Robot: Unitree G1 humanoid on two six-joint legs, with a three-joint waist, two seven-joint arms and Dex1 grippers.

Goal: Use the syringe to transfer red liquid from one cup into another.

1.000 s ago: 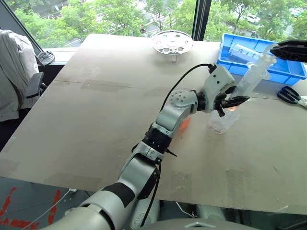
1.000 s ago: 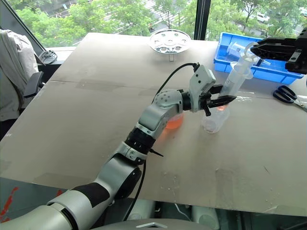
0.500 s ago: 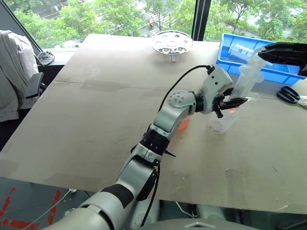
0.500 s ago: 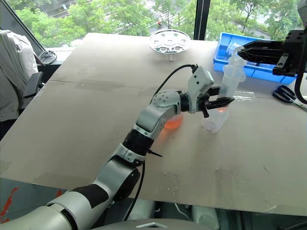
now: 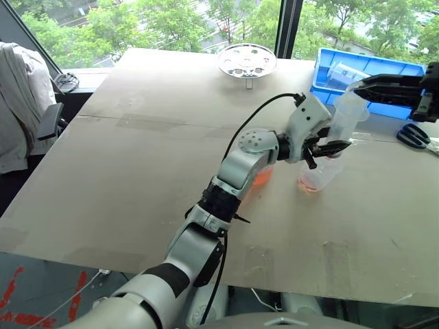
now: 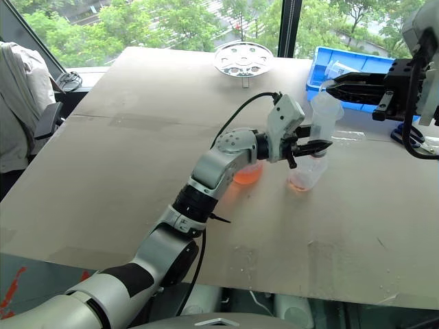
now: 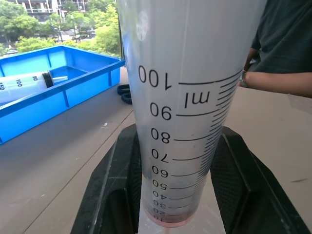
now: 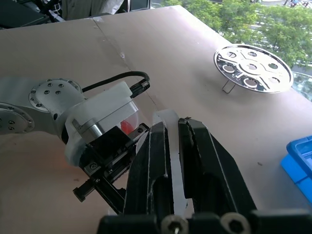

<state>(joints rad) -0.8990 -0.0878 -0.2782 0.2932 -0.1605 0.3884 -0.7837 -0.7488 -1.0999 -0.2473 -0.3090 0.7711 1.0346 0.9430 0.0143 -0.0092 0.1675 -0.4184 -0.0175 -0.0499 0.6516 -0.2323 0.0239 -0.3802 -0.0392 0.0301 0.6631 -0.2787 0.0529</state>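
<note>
Plunger now pushed down by right gripper [image 6: 328,85], pinching it; left gripper [image 6: 310,147] clamps syringe [image 6: 321,116] upright over small cup [image 6: 302,175], emptying red liquid [image 6: 299,185]

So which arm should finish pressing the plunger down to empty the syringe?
The right claw, probably: it is shut on the plunger end, while the left claw clamps the syringe barrel over the small cup.

The syringe [image 7: 190,97] runs off the top and bottom edges of the left wrist view, its tip unseen. The beaker [image 6: 248,173] sits mostly behind the left arm at frame centre. A person's forearm [image 7: 278,80] is cropped at the right edge.
</note>
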